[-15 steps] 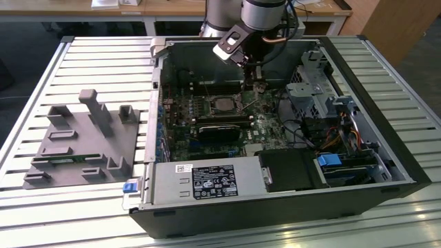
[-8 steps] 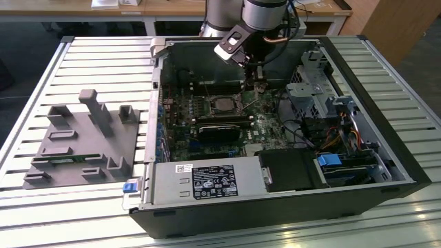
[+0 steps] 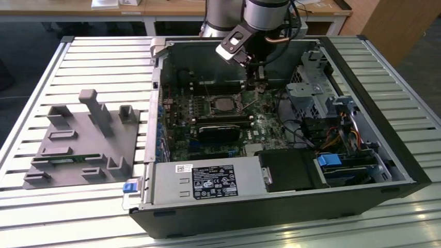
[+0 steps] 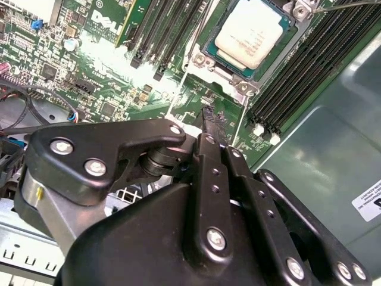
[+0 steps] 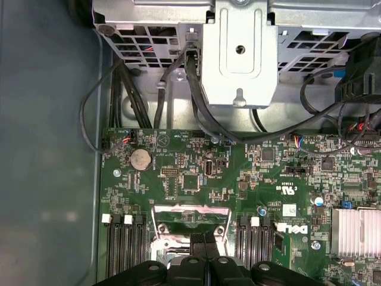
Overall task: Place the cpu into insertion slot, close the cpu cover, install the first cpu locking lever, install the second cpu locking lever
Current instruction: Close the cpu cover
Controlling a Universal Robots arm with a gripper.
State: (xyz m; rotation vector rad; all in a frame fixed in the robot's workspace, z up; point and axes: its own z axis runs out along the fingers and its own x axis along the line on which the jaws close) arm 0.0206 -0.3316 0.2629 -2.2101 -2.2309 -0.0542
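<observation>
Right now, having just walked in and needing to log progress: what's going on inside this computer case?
A single robot arm is reaching into the open computer case, over the green motherboard. The cpu is already seated there, with the silvery frame of the cpu cover around it. The gripper, fingers together, has its tips just beside that frame. Whether the cover is latched down, I cannot tell.

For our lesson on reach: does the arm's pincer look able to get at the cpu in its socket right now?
Probably yes. The pincer hangs close beside the insertion slot, and nothing lies over the metal top of the cpu. It is shut, so it would need opening.
</observation>
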